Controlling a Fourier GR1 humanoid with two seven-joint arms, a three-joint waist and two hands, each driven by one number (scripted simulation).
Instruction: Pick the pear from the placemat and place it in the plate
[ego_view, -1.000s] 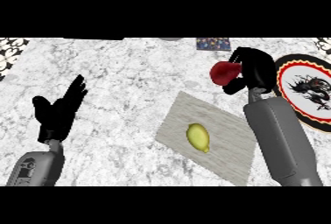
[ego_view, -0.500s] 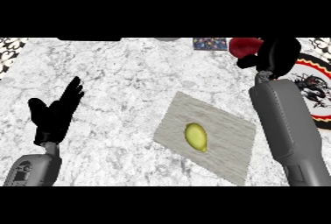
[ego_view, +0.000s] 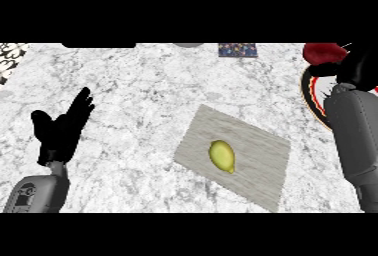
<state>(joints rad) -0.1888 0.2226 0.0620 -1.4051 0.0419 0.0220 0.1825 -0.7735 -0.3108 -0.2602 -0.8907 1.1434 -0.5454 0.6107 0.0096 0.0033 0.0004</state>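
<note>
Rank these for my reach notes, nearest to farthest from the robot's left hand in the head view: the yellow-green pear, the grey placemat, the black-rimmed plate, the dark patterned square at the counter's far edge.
From the left hand:
1. Grey placemat, just to its right.
2. Yellow-green pear, lying on that mat.
3. Dark patterned square, far edge, up and right.
4. Black-rimmed plate, far right, partly behind the right forearm.
</note>
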